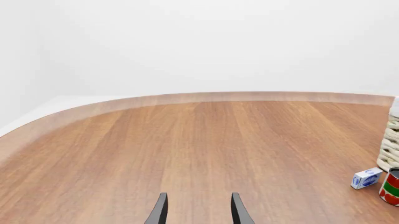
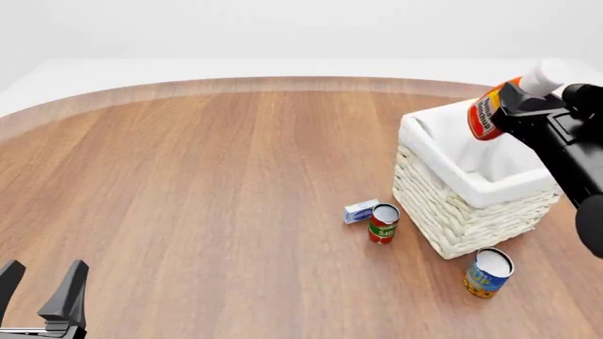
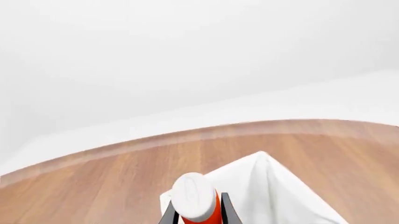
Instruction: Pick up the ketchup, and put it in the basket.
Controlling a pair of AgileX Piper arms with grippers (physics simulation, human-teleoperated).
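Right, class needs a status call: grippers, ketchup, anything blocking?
Left gripper open, idle. Right gripper shut on ketchup, tilted above basket. Nothing blocking the basket opening.

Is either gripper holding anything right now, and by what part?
The right gripper holds the ketchup, jaws closed on its upper body just below the white cap, tilted above the basket. The left gripper is open and holds nothing.

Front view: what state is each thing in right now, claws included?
Ketchup: gripped, tilted, in the air over the basket.
Basket: upright on the table, open top; nothing seen inside.
Red-green can: standing upright.
Blue-orange can: standing upright.
Small box: lying flat.
Right claw: shut on the ketchup.
Left claw: open, empty.
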